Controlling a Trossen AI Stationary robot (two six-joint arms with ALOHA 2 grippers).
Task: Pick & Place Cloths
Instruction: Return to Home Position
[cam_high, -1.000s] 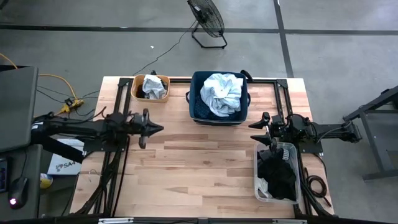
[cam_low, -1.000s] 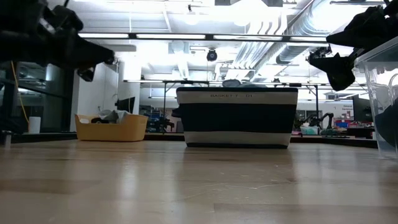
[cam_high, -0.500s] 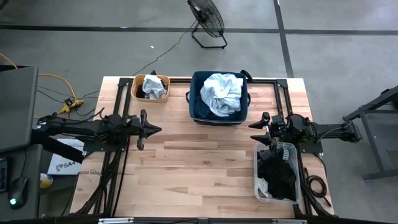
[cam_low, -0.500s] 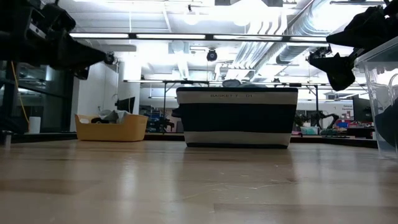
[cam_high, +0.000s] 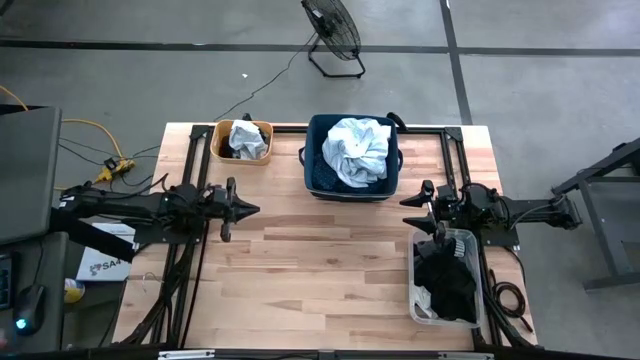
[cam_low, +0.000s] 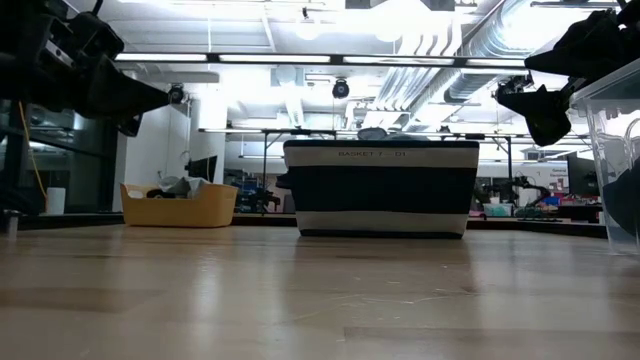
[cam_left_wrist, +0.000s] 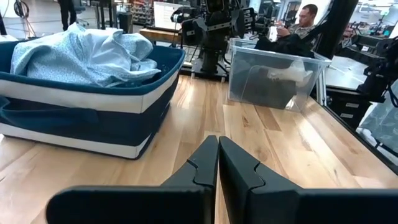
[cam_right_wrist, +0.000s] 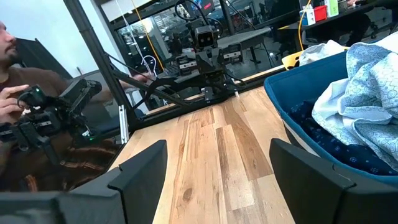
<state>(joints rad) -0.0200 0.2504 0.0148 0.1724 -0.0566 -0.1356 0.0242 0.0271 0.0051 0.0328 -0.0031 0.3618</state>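
Note:
A pale blue-white shirt (cam_high: 357, 150) is heaped in the navy fabric bin (cam_high: 315, 128) at the table's far middle, with dark-blue patterned cloth (cam_high: 322, 173) under it. White and grey pieces (cam_high: 243, 139) fill the orange tub (cam_high: 219, 142) at the far left. Black pieces (cam_high: 446, 280) lie in a clear plastic box (cam_high: 417, 300) at the near right. My left gripper (cam_high: 252, 209) hovers shut above bare wood left of centre, its fingers (cam_left_wrist: 217, 143) pressed together. My right gripper (cam_high: 408, 204) hovers open just beyond the clear box, its fingers (cam_right_wrist: 142, 167) spread wide.
Bare wooden tabletop (cam_high: 320, 270) stretches between the two arms and toward the near edge. Black frame rails (cam_high: 452, 160) run along the far and side edges. A person (cam_right_wrist: 25, 106) sits beyond the table's left side; another person (cam_left_wrist: 300, 22) beyond the right.
My left gripper has dipped a little, staying shut. The right arm and the cloths have kept still.

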